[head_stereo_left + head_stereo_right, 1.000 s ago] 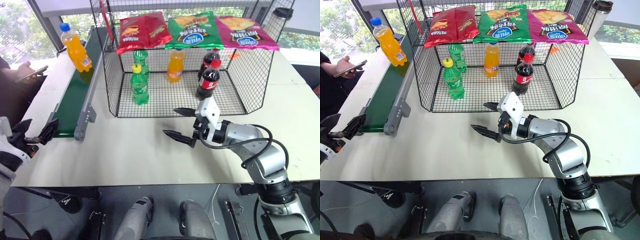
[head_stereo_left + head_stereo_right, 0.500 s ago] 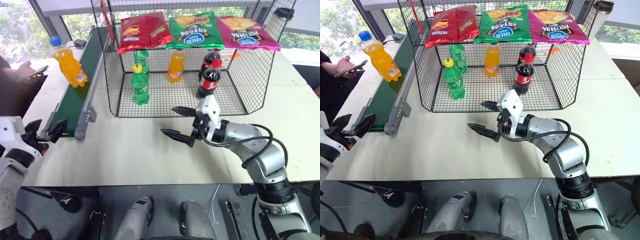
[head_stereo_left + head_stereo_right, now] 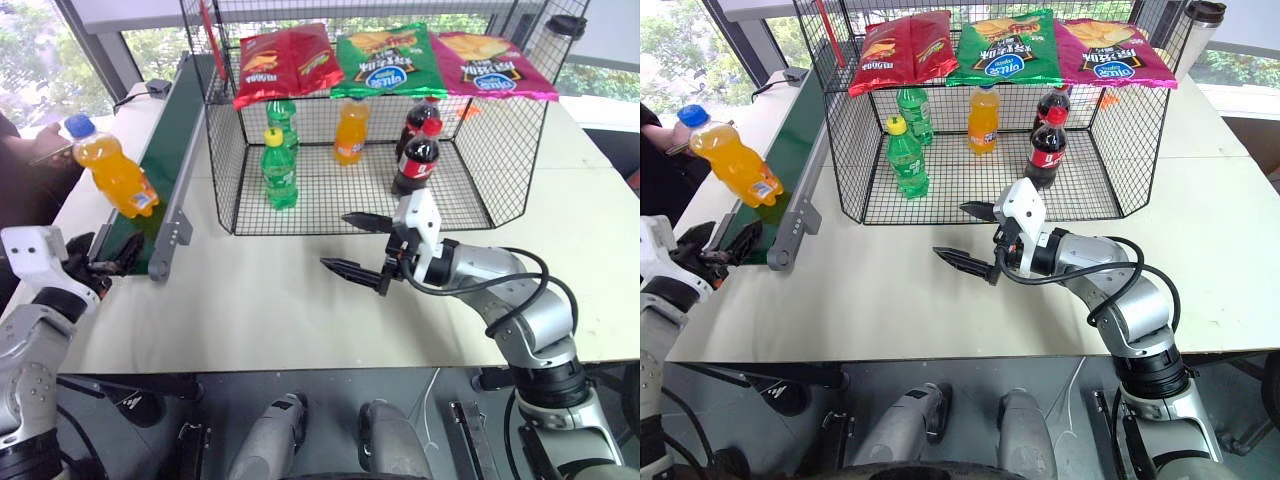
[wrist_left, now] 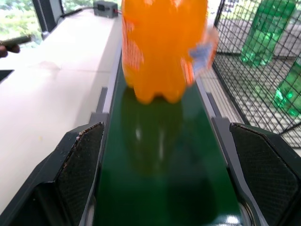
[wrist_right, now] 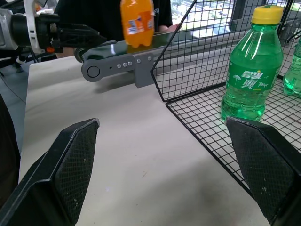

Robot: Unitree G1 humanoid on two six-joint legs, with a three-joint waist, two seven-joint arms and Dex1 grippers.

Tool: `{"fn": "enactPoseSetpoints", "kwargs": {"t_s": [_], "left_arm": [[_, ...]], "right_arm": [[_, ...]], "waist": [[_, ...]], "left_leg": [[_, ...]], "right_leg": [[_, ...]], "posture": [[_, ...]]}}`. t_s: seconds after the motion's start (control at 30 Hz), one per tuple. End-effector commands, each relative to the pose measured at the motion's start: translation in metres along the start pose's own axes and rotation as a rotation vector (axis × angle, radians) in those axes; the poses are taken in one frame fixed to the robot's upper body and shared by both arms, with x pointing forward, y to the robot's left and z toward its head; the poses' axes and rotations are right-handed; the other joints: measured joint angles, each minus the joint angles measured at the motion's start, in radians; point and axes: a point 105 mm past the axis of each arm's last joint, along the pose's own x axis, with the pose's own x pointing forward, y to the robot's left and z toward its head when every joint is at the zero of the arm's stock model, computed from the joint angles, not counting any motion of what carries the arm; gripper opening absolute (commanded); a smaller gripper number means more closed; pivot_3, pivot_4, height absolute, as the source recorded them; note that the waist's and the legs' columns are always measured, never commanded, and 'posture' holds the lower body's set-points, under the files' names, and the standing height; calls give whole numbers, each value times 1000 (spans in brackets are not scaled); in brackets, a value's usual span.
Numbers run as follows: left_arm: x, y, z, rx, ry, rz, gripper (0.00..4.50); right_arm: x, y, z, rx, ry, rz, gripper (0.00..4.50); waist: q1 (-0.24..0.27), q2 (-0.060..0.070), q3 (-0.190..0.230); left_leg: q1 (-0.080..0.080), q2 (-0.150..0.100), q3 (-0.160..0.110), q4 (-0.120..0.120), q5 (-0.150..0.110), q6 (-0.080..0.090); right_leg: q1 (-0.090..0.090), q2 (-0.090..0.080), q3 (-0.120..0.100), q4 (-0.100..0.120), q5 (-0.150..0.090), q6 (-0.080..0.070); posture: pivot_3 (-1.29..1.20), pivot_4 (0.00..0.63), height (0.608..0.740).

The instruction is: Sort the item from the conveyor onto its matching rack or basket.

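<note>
I see my left gripper point(image 3: 108, 266) level at the near end of the conveyor point(image 3: 168, 140), jaws spread wide and empty. The orange soda bottle point(image 3: 108, 167) stands on the belt just ahead of it, leaning, in line with the gap between the fingers. My right gripper point(image 3: 358, 245) hangs splayed over the table point(image 3: 270, 310), in front of the wire cage point(image 3: 480, 160).

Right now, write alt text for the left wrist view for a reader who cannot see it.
An orange soda bottle stands on the dark green conveyor, straight ahead of the open left gripper, untouched. Green bottles stand inside the black wire cage beside the belt.
</note>
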Motion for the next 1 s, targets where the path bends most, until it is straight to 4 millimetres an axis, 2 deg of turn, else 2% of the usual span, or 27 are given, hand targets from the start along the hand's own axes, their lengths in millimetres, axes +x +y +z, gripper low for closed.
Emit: {"fn": "enactPoseSetpoints", "kwargs": {"t_s": [0.03,0.33,0.43,0.47,0.5,0.63,0.73,0.87,0.93,1.0], "left_arm": [[2,0,8,36,-32,5,4500],[6,-4,5,45,-23,-11,4500],[5,-11,5,24,-33,-62,3607],[5,-12,6,13,-39,-74,3159],[4,-14,7,3,-46,-87,3003],[1,-22,16,-20,-55,-150,3002],[0,-23,29,-9,-77,-156,3002],[3,-24,60,5,-151,-181,3002],[7,-38,72,54,-166,-254,3002],[10,-66,76,77,-149,-393,3002]], "right_arm": [[-1,1,12,-37,-37,1,4445],[-3,0,10,-36,-30,-9,4445],[-3,0,9,-35,-28,-13,4500],[-3,0,9,-35,-28,-14,4500],[-3,0,9,-35,-27,-15,4500],[-4,0,9,-34,-25,-18,4500],[-5,1,9,-32,-25,-17,4500],[-4,1,11,-31,-29,-13,4500],[-4,2,14,-25,-39,-8,4500],[-3,0,17,-24,-44,-13,4500]], "waist": [[0,0,0],[0,0,0],[0,0,0],[0,0,0],[1,0,0],[1,0,0],[0,-1,0],[0,-1,0],[0,-1,0],[0,-1,0]], "left_leg": [[0,0,0,0,0,0],[0,0,0,0,0,0],[0,0,0,0,0,0],[0,0,0,0,0,0],[0,0,0,0,0,0],[0,0,0,0,0,0],[0,0,0,0,0,0],[0,0,0,0,0,0],[0,0,0,0,0,0],[0,0,0,0,0,0]], "right_leg": [[0,0,0,0,0,0],[0,0,0,0,0,0],[0,0,0,0,0,0],[0,0,0,0,0,0],[0,0,0,0,0,0],[0,0,0,0,0,0],[0,0,0,0,0,0],[0,0,0,0,0,0],[0,1,0,0,0,0],[0,1,0,0,0,0]], "posture": [[0,150,739],[0,150,739],[0,150,739],[0,150,739],[0,150,739],[0,150,739],[0,150,739],[0,150,739],[0,150,739],[0,150,739]]}}
